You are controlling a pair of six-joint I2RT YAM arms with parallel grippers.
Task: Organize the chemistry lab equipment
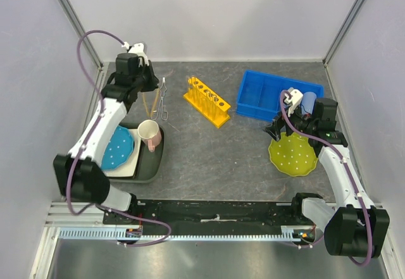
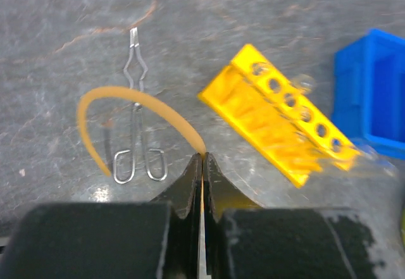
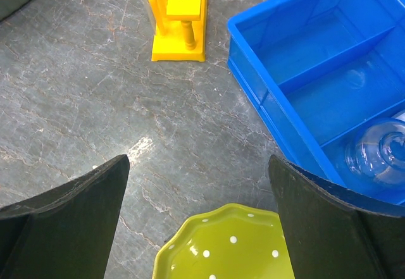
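Note:
My left gripper (image 2: 202, 159) is shut on one end of the tan rubber loop (image 2: 120, 93), which arcs out to the left over the table. The metal tongs (image 2: 137, 127) lie flat under that arc, handles toward me. To the right lies the yellow holed rack (image 2: 278, 119), with blurred clear pieces at its holes. From above, the left gripper (image 1: 145, 88) is at the back left, next to the tongs (image 1: 163, 99), with the rack (image 1: 207, 100) further right. My right gripper (image 3: 197, 165) is open, hovering over the green plate's edge. A clear glass flask (image 3: 374, 151) lies in the blue bin (image 3: 297, 64).
The blue divided bin (image 1: 277, 93) sits at the back right. A green dotted plate (image 1: 292, 155) lies under the right arm. At the left, a dark tray (image 1: 154, 162) holds a blue dotted plate (image 1: 118, 147) and a cream mug (image 1: 150, 133).

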